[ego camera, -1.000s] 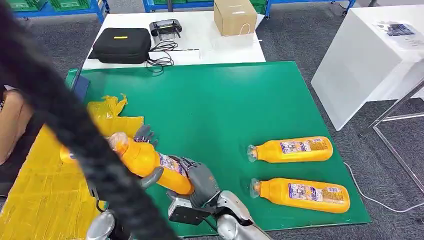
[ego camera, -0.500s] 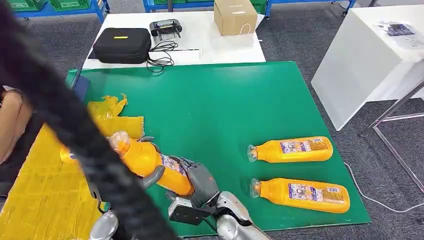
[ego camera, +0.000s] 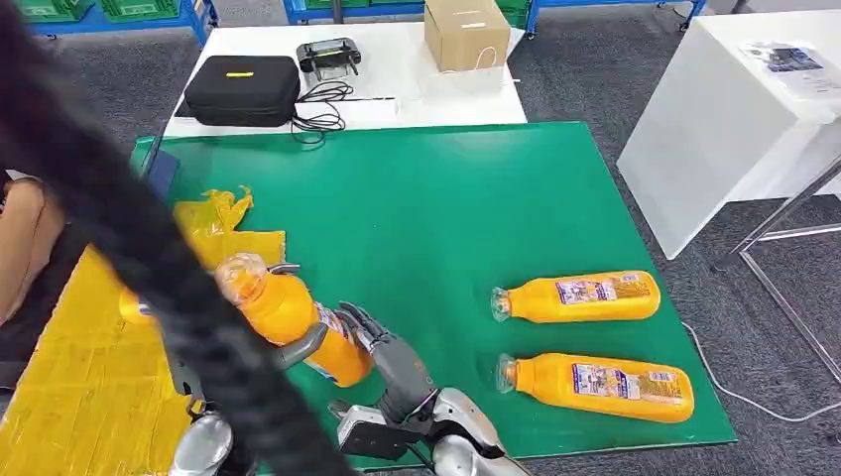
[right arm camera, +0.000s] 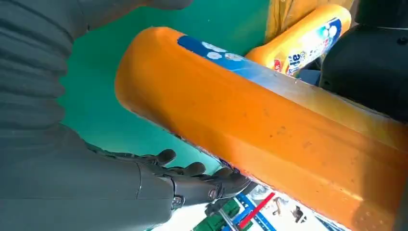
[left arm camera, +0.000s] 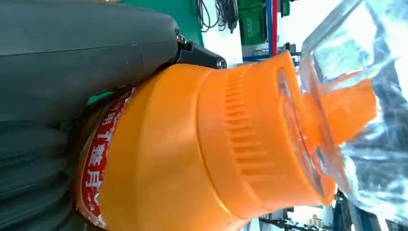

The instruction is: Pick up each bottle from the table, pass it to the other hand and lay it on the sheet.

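Head view showed the handover nearly done: the left robot hand (ego camera: 298, 342) held the bottle (ego camera: 288, 315) by its upper body, while the right robot hand (ego camera: 389, 355), which had clasped the base a second earlier, had let go and lay spread just beside it. Judging by that, the bottle now needed carrying further left onto the yellow sheet (ego camera: 69, 387), where another bottle (right arm camera: 303, 43) already lay. Two more bottles (ego camera: 577, 297) waited on the green tabletop (ego camera: 446, 208) well to the right, and a thick black cable (ego camera: 119, 228) crossed the view, hiding part of the sheet.
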Robot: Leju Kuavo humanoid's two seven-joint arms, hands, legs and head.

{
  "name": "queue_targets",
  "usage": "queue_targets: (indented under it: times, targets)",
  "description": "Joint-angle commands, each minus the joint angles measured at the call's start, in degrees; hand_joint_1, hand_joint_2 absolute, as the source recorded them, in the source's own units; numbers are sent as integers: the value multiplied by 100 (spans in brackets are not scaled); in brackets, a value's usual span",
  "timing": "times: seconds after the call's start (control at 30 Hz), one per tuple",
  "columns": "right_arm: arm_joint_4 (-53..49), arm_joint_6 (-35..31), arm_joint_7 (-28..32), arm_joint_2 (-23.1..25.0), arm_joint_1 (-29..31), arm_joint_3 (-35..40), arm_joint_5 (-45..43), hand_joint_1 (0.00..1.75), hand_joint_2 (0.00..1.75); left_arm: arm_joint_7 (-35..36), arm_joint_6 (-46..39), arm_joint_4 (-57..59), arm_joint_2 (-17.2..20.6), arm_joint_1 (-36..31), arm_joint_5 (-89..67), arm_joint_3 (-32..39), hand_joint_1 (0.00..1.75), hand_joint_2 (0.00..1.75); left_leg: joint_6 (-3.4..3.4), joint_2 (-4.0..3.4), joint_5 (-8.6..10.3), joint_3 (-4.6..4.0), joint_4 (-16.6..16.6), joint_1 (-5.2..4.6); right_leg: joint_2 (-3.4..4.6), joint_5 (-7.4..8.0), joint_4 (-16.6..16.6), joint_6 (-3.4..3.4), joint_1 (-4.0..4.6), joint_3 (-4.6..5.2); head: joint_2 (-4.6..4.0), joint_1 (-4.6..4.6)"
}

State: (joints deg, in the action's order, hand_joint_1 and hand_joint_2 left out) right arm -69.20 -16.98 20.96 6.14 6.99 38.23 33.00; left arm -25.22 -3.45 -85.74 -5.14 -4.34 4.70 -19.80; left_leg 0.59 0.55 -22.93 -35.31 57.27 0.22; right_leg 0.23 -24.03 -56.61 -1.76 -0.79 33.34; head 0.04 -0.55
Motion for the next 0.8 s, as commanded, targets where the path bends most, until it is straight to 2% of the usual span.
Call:
queue_targets:
  times: [0.03,0.17,0.23,0.27,0.33,0.47,0.63,0.8]
  targets:
    - [-174,-61,35,-158,-85,-175,-17,0,175,-26,-544,61,371,-310,-1297,-178,175,175,-2,5,-7,10,0,5,-10,-7,5,5,6,-16,0,-2]
    - [-848,-132,35,-206,-396,-690,-58,0,175,582,-1287,-97,843,-410,-3852,-296,175,175,-4,8,-10,13,2,8,-15,-11,4,8,10,-20,0,0]
    - [-1291,-178,33,-259,-572,-977,-40,0,175,1389,-1579,6,1258,-570,-5951,-382,175,175,-3,9,-4,5,1,3,-13,-7,0,6,4,-9,0,-2]
    - [-1401,-192,33,-273,-611,-1050,-37,0,175,1627,-1524,50,1363,-620,-6431,-403,175,175,-2,9,-2,3,-1,0,-11,-5,0,4,1,-5,0,-2]
    - [-1816,-170,44,-265,-762,-1399,-24,0,175,2192,-952,293,1805,-865,-7534,-468,175,175,-4,8,-5,7,2,5,-13,-8,-1,7,6,-10,0,-2]
    - [-2104,-101,147,-198,-718,-1762,-63,0,175,2301,6,1503,2448,-1311,-8038,-680,175,175,-7,9,-4,15,-2,9,-16,-8,2,10,10,-18,0,-2]
    - [-1947,-103,178,-145,-424,-1773,-76,0,175,2265,-193,3333,2340,-1590,-8501,-1128,175,175,-8,-3,5,22,-12,-1,-3,2,5,12,0,-17,0,-2]
    - [-1889,-117,188,-138,-322,-1669,-97,0,175,2358,-310,4075,2105,-1628,-8519,-1235,175,175,-7,-6,1,21,-6,6,-3,5,8,20,7,-19,0,0]
